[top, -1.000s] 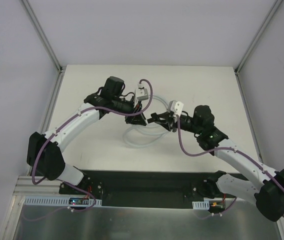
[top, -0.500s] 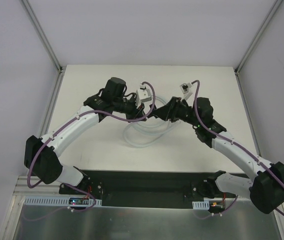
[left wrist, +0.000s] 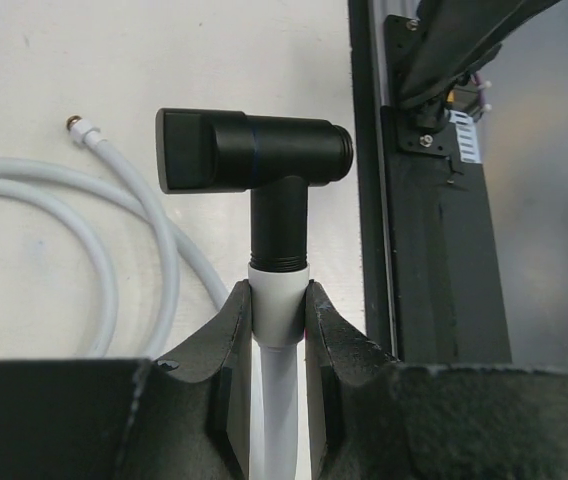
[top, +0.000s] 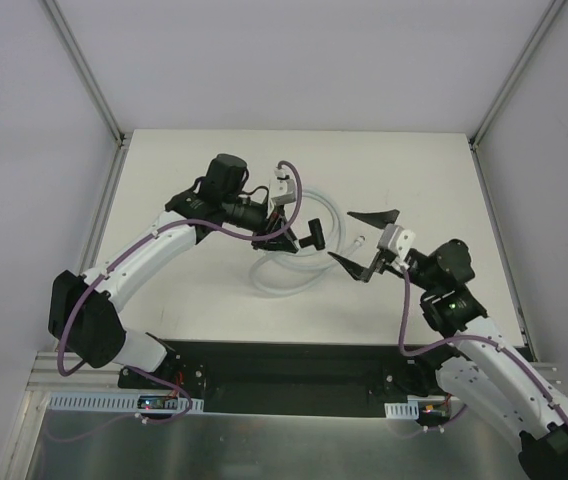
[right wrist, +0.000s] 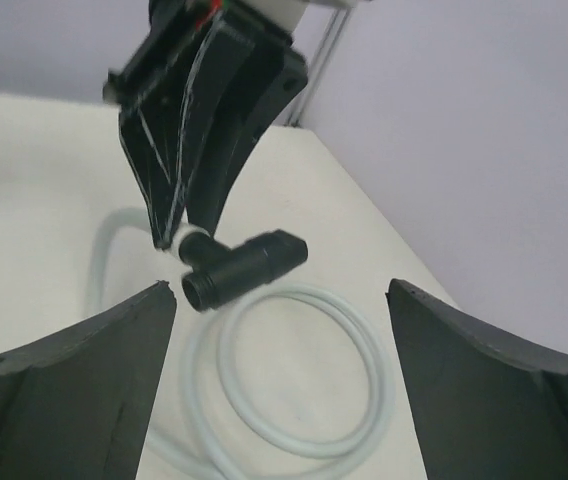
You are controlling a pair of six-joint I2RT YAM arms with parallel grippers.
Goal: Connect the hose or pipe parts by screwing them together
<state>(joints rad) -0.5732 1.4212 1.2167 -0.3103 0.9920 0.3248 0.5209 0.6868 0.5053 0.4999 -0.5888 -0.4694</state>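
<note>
Left claw (left wrist: 278,305) tight on smooth white hose (left wrist: 281,400), matte black T-connector (left wrist: 254,150) atop; right claw (right wrist: 282,292) agape.

White-shelled arms (top: 154,250) with black joints (top: 89,325) and looping purple cables (top: 402,320).

Robotics lab; white enclosure walls (top: 294,60), aluminium struts (top: 82,68)
</note>
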